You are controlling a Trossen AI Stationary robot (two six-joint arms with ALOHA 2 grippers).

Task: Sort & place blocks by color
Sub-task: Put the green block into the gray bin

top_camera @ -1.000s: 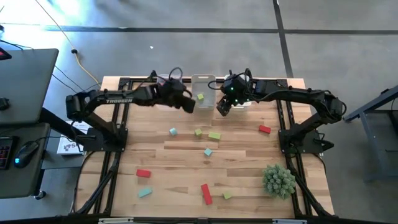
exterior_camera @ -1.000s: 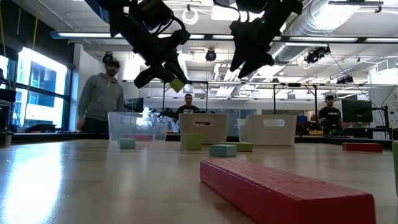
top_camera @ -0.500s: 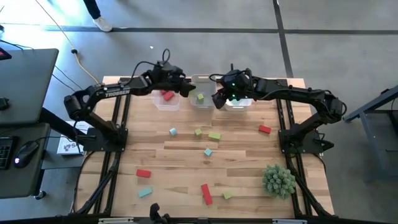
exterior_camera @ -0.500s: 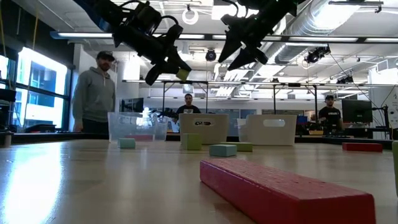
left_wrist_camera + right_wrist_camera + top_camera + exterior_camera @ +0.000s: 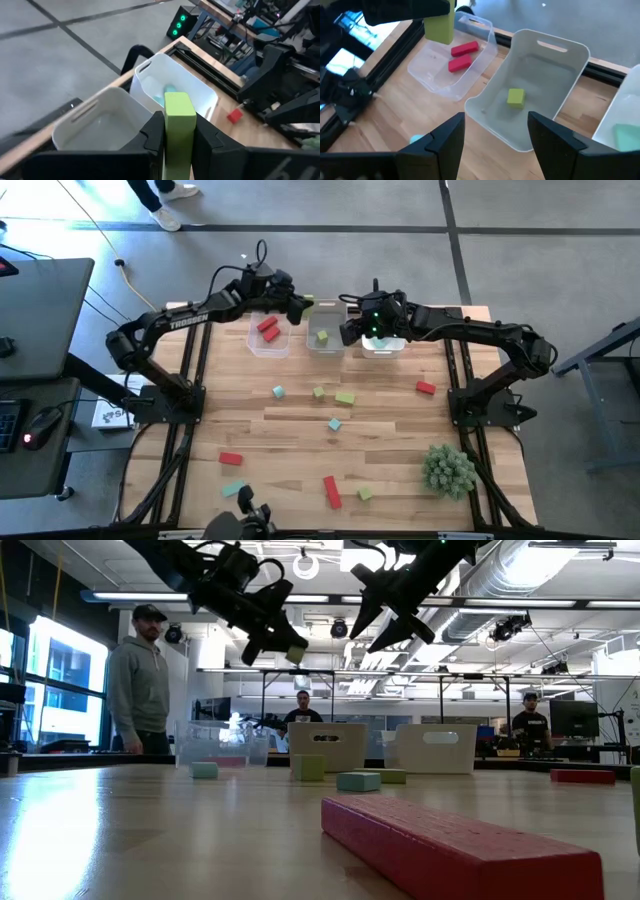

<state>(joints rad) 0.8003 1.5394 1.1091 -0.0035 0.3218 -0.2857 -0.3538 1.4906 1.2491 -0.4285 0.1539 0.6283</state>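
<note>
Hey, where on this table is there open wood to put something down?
The near-left stretch between the red block and the table's left edge is bare, and so is the wood between the near yellow-green block and the fake plant. The middle cluster and the bins are crowded.

The lower part of the yellow-green bar is hidden between the left gripper's closed jaws, and the picture edge cuts off both below that. In the overhead view the same bar is too small to show its shape. Beyond those jaws, the teal block in the far bin is half hidden behind the bar. In the right wrist view, the picture's edge cuts off a teal block past the right gripper's spread jaws. A dark object at the near table edge cannot be identified.
</note>
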